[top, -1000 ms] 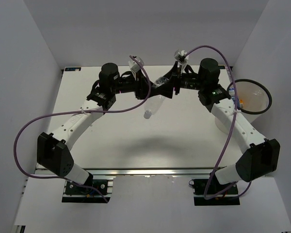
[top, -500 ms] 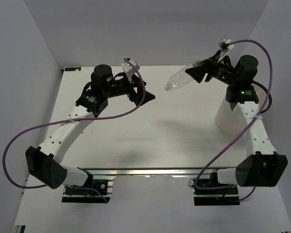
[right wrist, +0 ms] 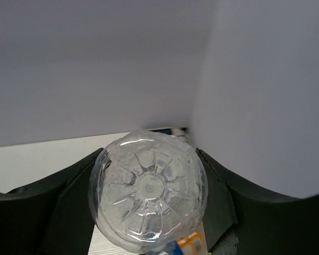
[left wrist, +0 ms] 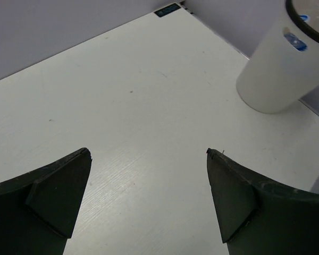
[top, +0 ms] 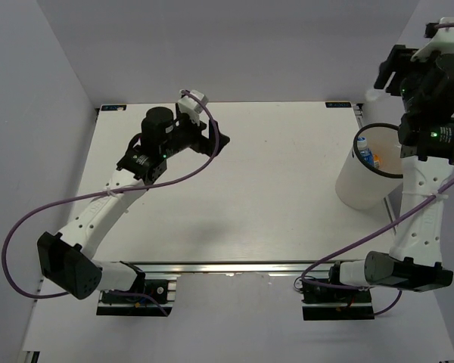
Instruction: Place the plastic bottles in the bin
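In the view from above, the left claw (top: 219,141) hangs over the white table (top: 272,204), toward 10 o'clock on it, and its two fingers are spread wide apart with nothing between them. The tall white bin (top: 363,185) stands at the 3 o'clock edge of the table, and a blue-label bottle (top: 367,156) sits inside it. The right claw (top: 380,85) is held up high, at 12 o'clock from the bin, but in this view it is too small to tell what it holds. In the left wrist view, the left claw (left wrist: 148,153) is let go and wide open, with one dark finger at 8 o'clock and the other at 4 o'clock, and bare table shows between them. The bin (left wrist: 271,79) stands at 2 o'clock, well apart from the fingers. In the right wrist view, the right claw (right wrist: 149,154) is squeezed onto a clear bottle (right wrist: 149,194), with one finger pressing each side. We look right at the bottle's round bottom. A bit of orange and blue peeks out at 5 o'clock under it.
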Tool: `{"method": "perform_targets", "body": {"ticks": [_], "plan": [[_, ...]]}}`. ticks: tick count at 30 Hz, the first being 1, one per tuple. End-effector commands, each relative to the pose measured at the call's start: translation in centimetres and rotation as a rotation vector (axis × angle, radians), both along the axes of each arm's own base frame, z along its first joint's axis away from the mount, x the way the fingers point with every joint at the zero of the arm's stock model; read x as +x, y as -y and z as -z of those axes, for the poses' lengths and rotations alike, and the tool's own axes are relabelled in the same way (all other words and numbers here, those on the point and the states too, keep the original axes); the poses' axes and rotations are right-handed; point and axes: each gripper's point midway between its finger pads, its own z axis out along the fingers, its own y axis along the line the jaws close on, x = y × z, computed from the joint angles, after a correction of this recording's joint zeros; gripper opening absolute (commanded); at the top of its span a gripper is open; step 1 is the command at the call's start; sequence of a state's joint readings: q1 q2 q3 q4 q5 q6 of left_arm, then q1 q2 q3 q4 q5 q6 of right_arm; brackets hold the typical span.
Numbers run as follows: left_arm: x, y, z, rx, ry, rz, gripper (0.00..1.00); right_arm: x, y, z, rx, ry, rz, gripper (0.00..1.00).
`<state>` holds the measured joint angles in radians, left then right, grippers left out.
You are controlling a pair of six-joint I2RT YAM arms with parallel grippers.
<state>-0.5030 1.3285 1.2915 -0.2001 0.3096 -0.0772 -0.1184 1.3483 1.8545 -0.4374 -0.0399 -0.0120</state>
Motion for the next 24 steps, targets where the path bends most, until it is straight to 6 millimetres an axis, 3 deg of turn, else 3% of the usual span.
{"method": "perform_targets", "body": {"ticks": [1,2,6,7,12,13,18,24], "plan": [[2.2,-2.3,-0.6,-0.024,0.019,-0.169,0.98,-3.2,7.9,1.5,-0.120,-0.132,0.426,0.00],[2.6,-2.7,-0.6,-0.024,0.017,-0.187,0.98,-4.0,9.1,1.5,-0.124,-0.145,0.502,0.00],[4.2,-3.0,-0.2,-0.027,-0.033,-0.200,0.98,-4.5,10.2,4.2,-0.159,-0.285,0.537,0.00],[4.9,-3.3,0.0,-0.021,-0.055,-0.210,0.98,-5.0,9.9,5.4,-0.139,-0.344,0.524,0.00],[6.4,-3.5,0.2,-0.034,-0.122,-0.206,0.98,-4.4,8.2,6.7,-0.101,-0.346,0.423,0.00],[6.7,-3.2,0.1,-0.041,-0.131,-0.196,0.98,-3.8,8.0,9.0,-0.103,-0.389,0.399,0.00],[6.7,-2.8,0.3,-0.059,-0.171,-0.184,0.98,-2.6,7.4,12.7,-0.058,-0.446,0.334,0.00],[6.6,-3.2,1.1,-0.059,-0.200,-0.209,0.98,-2.0,7.0,14.2,-0.011,-0.482,0.280,0.00]]}}
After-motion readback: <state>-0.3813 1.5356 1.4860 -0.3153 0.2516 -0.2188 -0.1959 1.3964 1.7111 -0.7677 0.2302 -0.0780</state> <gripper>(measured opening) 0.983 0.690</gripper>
